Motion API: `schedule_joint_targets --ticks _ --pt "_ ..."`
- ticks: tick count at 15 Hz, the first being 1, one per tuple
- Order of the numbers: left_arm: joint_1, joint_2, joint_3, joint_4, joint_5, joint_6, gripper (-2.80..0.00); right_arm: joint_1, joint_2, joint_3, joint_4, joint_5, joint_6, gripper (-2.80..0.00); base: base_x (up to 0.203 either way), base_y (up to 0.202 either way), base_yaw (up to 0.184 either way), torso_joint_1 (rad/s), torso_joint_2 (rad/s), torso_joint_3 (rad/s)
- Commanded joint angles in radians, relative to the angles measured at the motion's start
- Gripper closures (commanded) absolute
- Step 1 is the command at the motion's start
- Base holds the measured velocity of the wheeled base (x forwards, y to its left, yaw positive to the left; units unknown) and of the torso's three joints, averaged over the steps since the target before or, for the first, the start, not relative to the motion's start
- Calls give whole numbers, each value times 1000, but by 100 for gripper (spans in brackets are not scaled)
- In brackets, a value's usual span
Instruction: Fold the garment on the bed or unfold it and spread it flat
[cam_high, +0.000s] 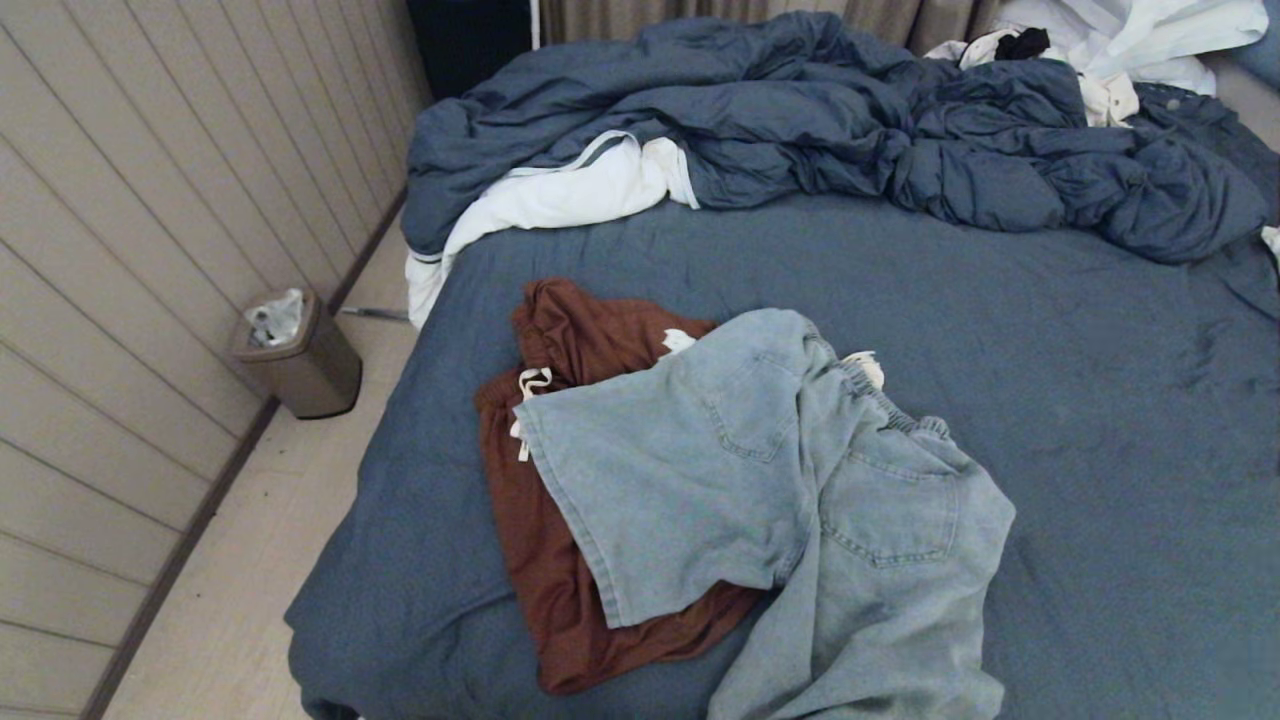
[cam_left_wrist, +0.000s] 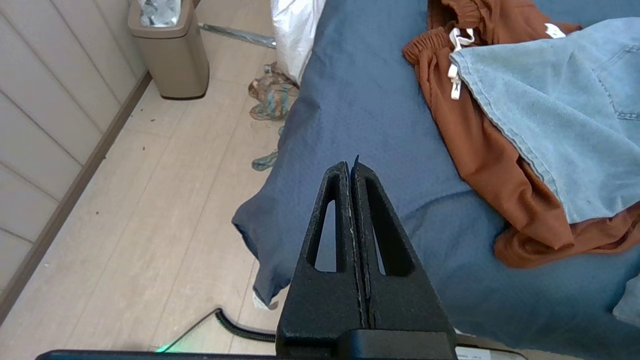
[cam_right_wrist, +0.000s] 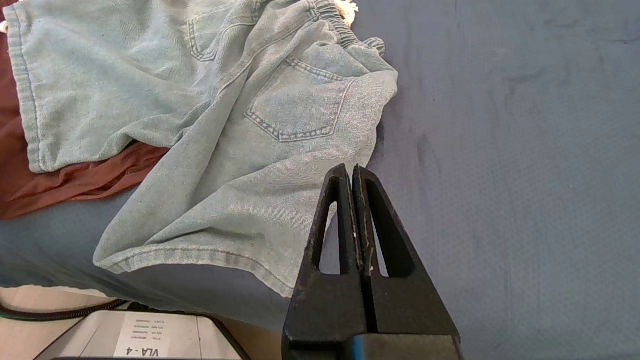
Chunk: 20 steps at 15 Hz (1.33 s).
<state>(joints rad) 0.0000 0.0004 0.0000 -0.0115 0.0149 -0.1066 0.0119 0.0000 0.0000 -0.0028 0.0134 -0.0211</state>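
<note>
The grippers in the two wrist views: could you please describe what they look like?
The left gripper and the right gripper look alike: matte black, slightly grainy, each with two tapering triangular fingers that have a long slot cut through them. The inner edges show pale scuffing. A black coiled cable lies on the floor below the left one. Neither arm shows in the head view.

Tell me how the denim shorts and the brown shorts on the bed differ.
The denim shorts are light blue with stitched back pockets; the brown shorts are rust-coloured, thinner fabric with no pockets showing. The denim shorts lie on top and mostly exposed; the brown shorts lie underneath, largely covered. Both are crumpled, have elastic waists with white drawstrings, and rest on the bed.
</note>
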Motion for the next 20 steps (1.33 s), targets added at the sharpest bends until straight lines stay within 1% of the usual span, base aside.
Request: schedule_joint_targets --ticks 1,20 --pt "0 2 0 -1 0 -2 0 0 0 0 -1 -1 6 0 0 0 0 0 0 0" --pt "0 1 0 -1 0 -2 0 0 0 0 0 -3 10 0 0 0 0 0 0 0"
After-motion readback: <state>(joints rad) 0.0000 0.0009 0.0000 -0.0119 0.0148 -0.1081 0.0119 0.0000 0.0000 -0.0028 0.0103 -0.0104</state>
